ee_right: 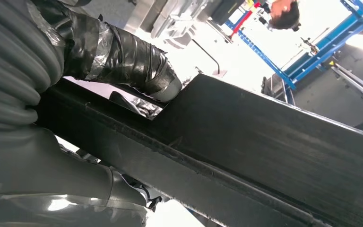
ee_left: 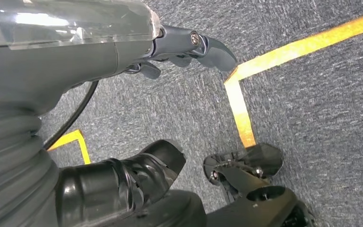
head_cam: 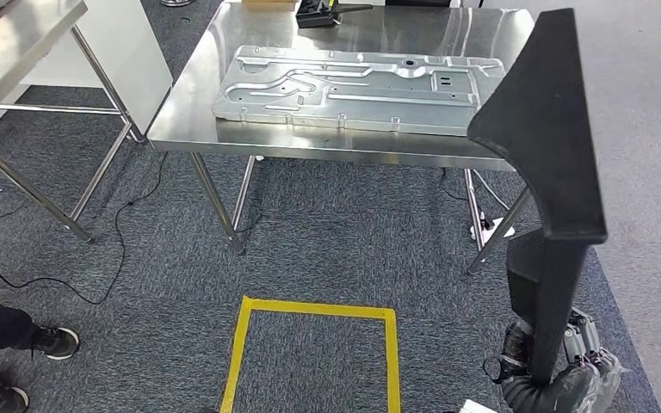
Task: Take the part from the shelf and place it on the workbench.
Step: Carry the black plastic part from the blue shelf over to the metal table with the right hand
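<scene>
The right hand point(head_cam: 559, 370) is clasping the long black angular plastic part point(head_cam: 544, 138) upright just short of the shiny steel worktop point(head_cam: 191, 86), so carrying is underway; next, I judge, comes lifting it over the near edge.

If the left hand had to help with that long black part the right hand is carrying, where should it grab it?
Probably on the straight narrow stem just above the right hand, coming in from the robot's left side. The black part stands upright, and its top flares into a wide wedge that looks too broad to wrap, while the lower stem is slim and even. The left hand holds nothing.
</scene>
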`<action>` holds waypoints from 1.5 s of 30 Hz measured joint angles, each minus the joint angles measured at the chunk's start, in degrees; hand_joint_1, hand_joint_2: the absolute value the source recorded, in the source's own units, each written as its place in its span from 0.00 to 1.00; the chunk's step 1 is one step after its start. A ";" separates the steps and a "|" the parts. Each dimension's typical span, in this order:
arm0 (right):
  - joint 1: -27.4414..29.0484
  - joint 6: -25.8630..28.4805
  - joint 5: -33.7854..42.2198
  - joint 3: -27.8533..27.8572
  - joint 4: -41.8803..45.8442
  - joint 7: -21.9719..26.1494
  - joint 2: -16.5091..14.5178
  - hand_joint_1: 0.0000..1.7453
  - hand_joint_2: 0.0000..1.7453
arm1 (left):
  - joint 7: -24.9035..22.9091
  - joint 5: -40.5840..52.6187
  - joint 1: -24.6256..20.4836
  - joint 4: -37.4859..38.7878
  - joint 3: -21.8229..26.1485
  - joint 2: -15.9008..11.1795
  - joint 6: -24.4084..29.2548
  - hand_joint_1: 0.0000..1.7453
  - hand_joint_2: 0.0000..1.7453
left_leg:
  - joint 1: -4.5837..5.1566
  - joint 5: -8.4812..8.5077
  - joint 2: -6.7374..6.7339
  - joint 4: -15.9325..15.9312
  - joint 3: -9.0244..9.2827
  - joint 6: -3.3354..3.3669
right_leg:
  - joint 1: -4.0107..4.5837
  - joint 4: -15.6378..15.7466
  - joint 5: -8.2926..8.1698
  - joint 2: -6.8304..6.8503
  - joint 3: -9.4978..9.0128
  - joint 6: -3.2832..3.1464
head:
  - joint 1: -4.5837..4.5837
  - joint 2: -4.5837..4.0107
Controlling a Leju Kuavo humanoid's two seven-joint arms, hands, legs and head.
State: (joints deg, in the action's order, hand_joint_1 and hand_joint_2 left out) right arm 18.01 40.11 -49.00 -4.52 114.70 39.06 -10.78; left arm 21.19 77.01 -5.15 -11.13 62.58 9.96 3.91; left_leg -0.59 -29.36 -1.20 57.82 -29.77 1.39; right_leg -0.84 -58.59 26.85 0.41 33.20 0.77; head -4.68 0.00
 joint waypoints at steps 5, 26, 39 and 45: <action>-0.05 0.00 -0.37 -0.46 -0.20 0.05 0.06 1.00 1.00 | -0.09 0.01 0.01 0.01 0.02 -0.13 -0.05 0.00 1.00 | -0.61 0.82 -0.16 -1.72 0.99 0.52 | 0.15 -0.85 0.66 -0.06 0.15 0.78 | -0.05 0.00; -0.47 -0.01 -1.50 -1.32 1.67 0.69 0.03 1.00 1.00 | -0.94 0.71 0.15 0.00 0.02 -0.21 0.01 0.00 1.00 | -0.95 -7.47 0.55 17.24 -8.01 -1.87 | 0.36 -0.95 1.19 -0.58 -0.07 -2.03 | 0.16 0.00; -0.79 0.00 -1.46 -1.73 1.91 0.71 0.05 1.00 1.00 | -1.32 0.77 0.05 0.01 0.02 -0.60 0.01 0.00 1.00 | 0.33 1.91 0.84 -0.26 -1.53 2.03 | 0.36 -12.20 7.77 -1.02 4.33 0.62 | -0.09 0.00; -0.79 -0.01 -1.45 -1.74 1.91 0.70 0.05 1.00 1.00 | -1.32 0.79 0.19 0.02 0.02 -0.46 -0.02 0.00 1.00 | 0.23 -0.30 0.92 0.08 0.76 1.08 | -0.28 -4.31 -0.12 -0.45 2.73 0.98 | -0.11 0.00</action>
State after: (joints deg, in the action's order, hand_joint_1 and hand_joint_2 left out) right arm 17.22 40.10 -50.45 -6.26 116.61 39.77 -10.73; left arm 19.86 77.80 -4.96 -11.10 62.60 9.49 3.89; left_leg -0.36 -29.67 -0.27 57.90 -29.01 2.47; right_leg -1.12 -62.90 26.74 -0.04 35.93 1.74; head -4.79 0.00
